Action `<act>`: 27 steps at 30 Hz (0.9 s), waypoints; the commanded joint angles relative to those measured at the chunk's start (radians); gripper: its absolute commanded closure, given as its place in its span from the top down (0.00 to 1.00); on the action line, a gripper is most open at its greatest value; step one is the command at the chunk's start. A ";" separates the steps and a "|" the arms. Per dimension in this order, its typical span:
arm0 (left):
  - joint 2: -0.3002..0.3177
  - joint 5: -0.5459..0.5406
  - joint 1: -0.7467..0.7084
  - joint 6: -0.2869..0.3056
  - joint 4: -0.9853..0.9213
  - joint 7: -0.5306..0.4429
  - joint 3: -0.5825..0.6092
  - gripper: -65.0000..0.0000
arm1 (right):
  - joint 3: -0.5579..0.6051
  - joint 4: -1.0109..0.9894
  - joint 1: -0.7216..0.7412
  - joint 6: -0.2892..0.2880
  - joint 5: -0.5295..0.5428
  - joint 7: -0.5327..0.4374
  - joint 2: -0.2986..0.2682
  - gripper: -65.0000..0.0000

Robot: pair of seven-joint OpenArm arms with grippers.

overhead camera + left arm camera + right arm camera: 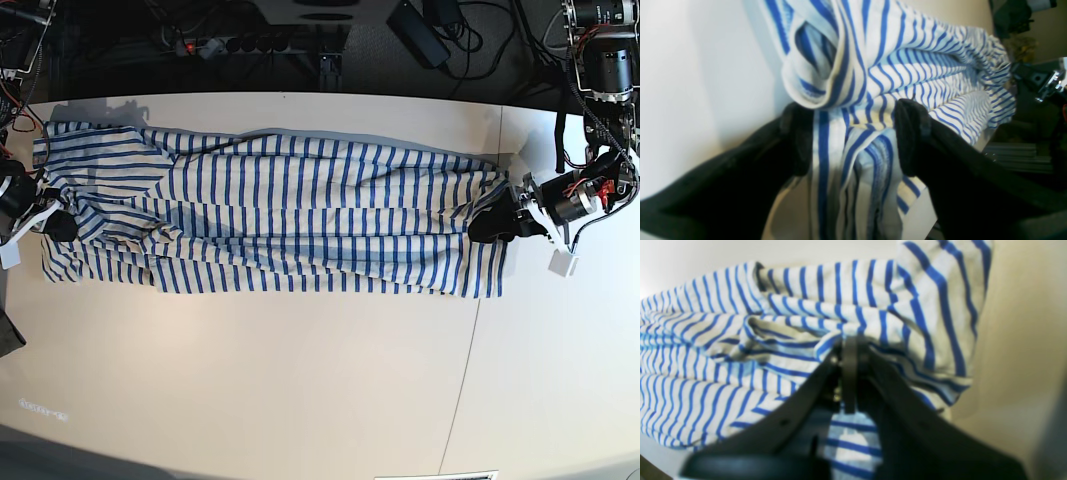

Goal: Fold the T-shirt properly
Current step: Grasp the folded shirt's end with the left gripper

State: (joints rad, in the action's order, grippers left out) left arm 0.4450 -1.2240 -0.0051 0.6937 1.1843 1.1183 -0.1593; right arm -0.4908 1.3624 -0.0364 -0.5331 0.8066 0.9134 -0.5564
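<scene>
The T-shirt [290,215] lies stretched out as a long narrow band across the far half of the white table [300,380], its sides already turned in toward the middle so that it reads as a strip and not as a spread shirt. At the shirt's end on the right of the base view, the left gripper [853,140] has its dark fingers [910,133] spread wide with a bunched fold of striped cloth running between them; the jaws stand apart and are not pinching that cloth, so the fabric looks loose in the gap. At the shirt's opposite end, the right gripper [849,350] has its jaws together, clamped on a gathered ridge of the T-shirt, with wrinkles fanning out from the pinch. As a judgement, the lengthwise folding seems done and the task stands near its middle: the strip has yet to be folded end over end into a compact packet, and the puckers near both ends of the shirt would want smoothing. The left side appears not yet ready to lift its end.
</scene>
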 commanded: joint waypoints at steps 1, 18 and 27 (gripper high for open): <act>0.010 0.016 0.008 0.004 0.007 0.016 -0.003 0.62 | -0.010 0.016 0.011 -0.069 0.012 -0.012 -0.022 0.00; -0.010 0.091 0.068 0.004 0.007 -0.018 -0.003 0.00 | -0.010 0.016 0.011 -0.069 0.019 -0.011 -0.023 0.00; 0.022 0.092 0.122 0.004 0.008 0.015 -0.003 0.00 | -0.013 0.125 0.013 -0.069 0.050 0.004 -0.025 0.00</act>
State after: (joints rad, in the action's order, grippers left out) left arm 0.4465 -1.1141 0.0971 0.6960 1.1778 1.1496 -0.1562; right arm -0.4915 1.4734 -0.0357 -0.5331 0.8413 0.9295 -0.5571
